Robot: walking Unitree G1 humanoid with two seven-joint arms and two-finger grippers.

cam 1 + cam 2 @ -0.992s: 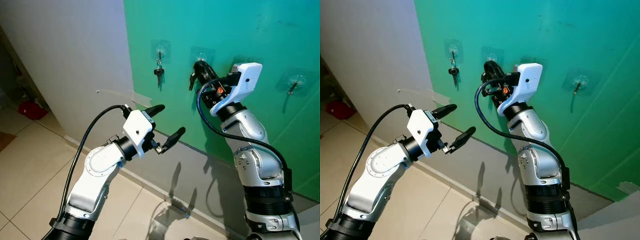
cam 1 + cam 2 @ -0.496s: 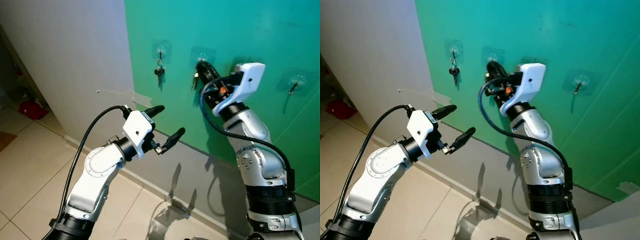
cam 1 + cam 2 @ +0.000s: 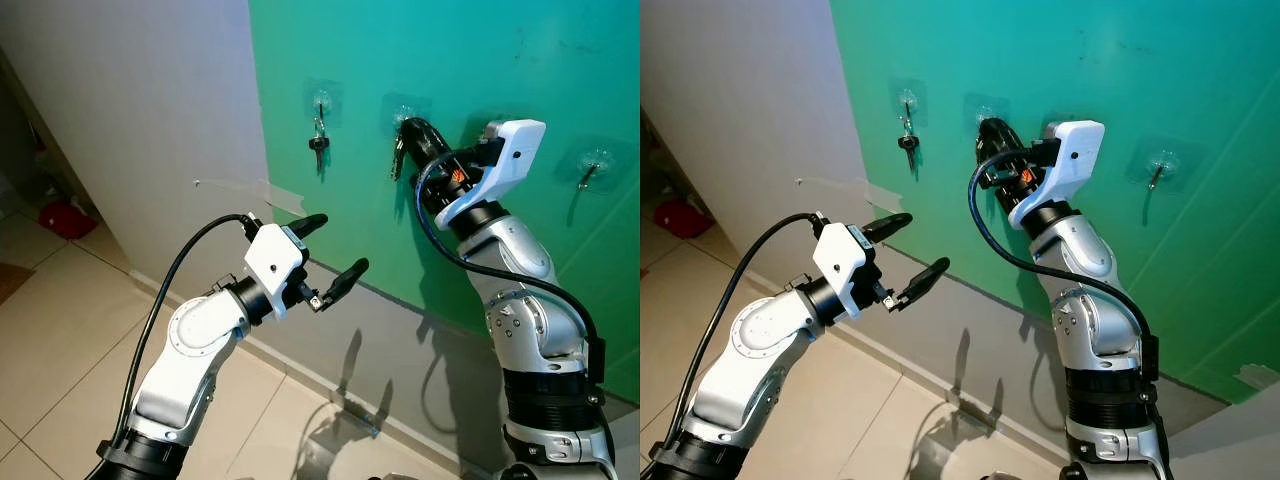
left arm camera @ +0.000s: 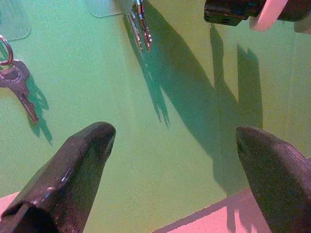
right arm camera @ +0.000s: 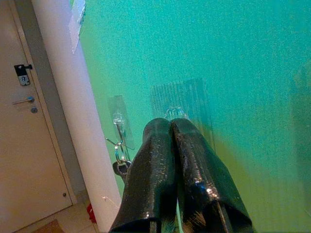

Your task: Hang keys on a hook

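A bunch of silver keys [image 3: 398, 160] dangles just below my right gripper [image 3: 410, 128], which is shut with its black fingertips pressed up against the second clear hook [image 3: 405, 108] on the green wall. In the right wrist view the two fingers [image 5: 160, 160] lie tight together under that hook's plate [image 5: 180, 99]. The left wrist view shows the keys [image 4: 141, 30] hanging beside the plate. My left gripper [image 3: 342, 243] is open, held lower and to the left, away from the wall, with nothing between its fingers.
Another key [image 3: 318, 142] hangs on the first hook [image 3: 320, 100] to the left. A bare hook [image 3: 590, 168] sits at the far right. The green wall [image 3: 520, 60] meets a grey wall [image 3: 130, 130] on the left. Tiled floor [image 3: 60, 350] lies below.
My right arm has shifted to the right, and the gripper and dangling keys have moved right, closer under the second hook. The left arm has barely moved.
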